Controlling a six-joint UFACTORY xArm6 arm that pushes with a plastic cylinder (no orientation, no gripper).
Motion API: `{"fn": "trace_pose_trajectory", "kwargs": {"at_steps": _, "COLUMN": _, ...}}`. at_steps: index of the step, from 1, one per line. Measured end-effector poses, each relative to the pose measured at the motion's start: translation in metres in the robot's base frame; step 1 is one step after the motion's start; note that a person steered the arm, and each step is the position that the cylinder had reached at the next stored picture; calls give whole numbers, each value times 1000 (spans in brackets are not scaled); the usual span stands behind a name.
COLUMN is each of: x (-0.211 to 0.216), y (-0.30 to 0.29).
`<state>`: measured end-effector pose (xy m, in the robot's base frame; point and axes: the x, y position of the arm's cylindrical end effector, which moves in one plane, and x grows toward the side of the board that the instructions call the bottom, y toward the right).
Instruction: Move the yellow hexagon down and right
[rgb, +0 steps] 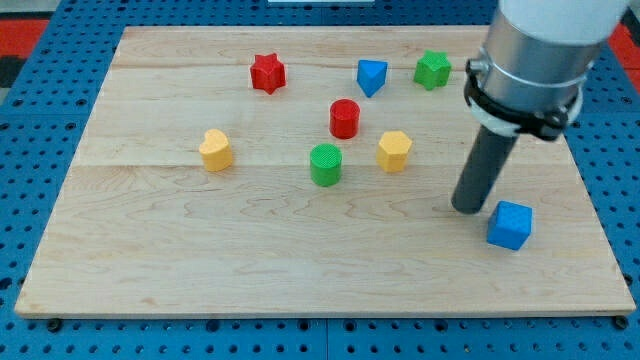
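The yellow hexagon (394, 151) lies near the middle of the wooden board (200, 260), right of the green cylinder (325, 164) and below-right of the red cylinder (344, 118). My tip (467, 208) rests on the board to the hexagon's lower right, a clear gap away from it. The tip is just left of the blue cube (510, 224), close to it; I cannot tell whether they touch.
A yellow heart-like block (215, 150) lies at the view's left. A red star (267, 73), a blue triangular block (371, 76) and a green star (433, 69) line the top. The arm's body (530, 60) covers the top-right corner.
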<state>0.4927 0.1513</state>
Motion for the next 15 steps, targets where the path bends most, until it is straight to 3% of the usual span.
{"fn": "trace_pose_trajectory", "kwargs": {"at_steps": 2, "x": -85, "y": 1}}
{"fn": "trace_pose_trajectory", "kwargs": {"at_steps": 3, "x": -95, "y": -47}}
{"fn": "trace_pose_trajectory", "kwargs": {"at_steps": 6, "x": -23, "y": -90}}
{"fn": "trace_pose_trajectory", "kwargs": {"at_steps": 8, "x": -11, "y": -152}}
{"fn": "trace_pose_trajectory", "kwargs": {"at_steps": 10, "x": 38, "y": -102}}
{"fn": "trace_pose_trajectory", "kwargs": {"at_steps": 13, "x": 0, "y": -122}}
{"fn": "trace_pose_trajectory", "kwargs": {"at_steps": 15, "x": -3, "y": -84}}
